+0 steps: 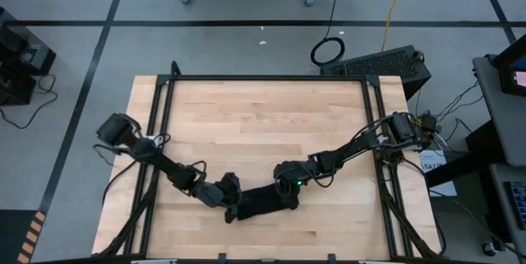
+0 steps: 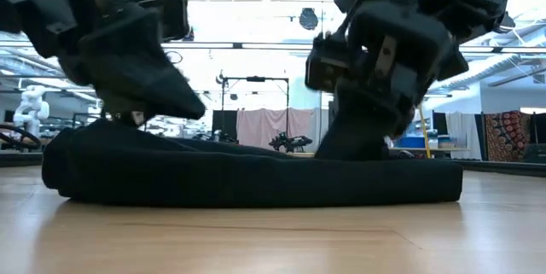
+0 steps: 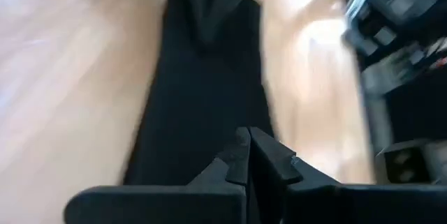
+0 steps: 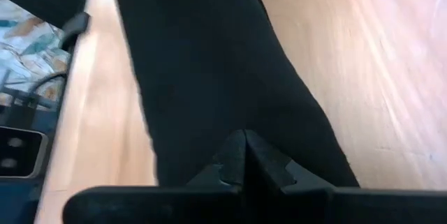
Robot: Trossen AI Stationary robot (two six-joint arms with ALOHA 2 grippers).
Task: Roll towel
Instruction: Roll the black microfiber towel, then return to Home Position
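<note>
The black towel lies near the table's front edge as a long, low roll, its underside on the wood. My left gripper is shut at the roll's left end. At the right end, my right gripper is also shut. Both slant downward toward the cloth, each from its own side of the table. No white tag shows. My left gripper holds its shut fingertips a little above the roll near its left end, slanting down from the table's left. No cloth is caught between them. The roll lies flat on the table. My right gripper presses its shut fingertips down on the roll's top toward its right end, slanting down from the table's right. The roll stays on the wood beneath. In the right wrist view the fingers meet over the black cloth.
The wooden tabletop is bare behind the towel. Black frame rails run along its left side and right side. Cables and equipment stand off the table at the right.
</note>
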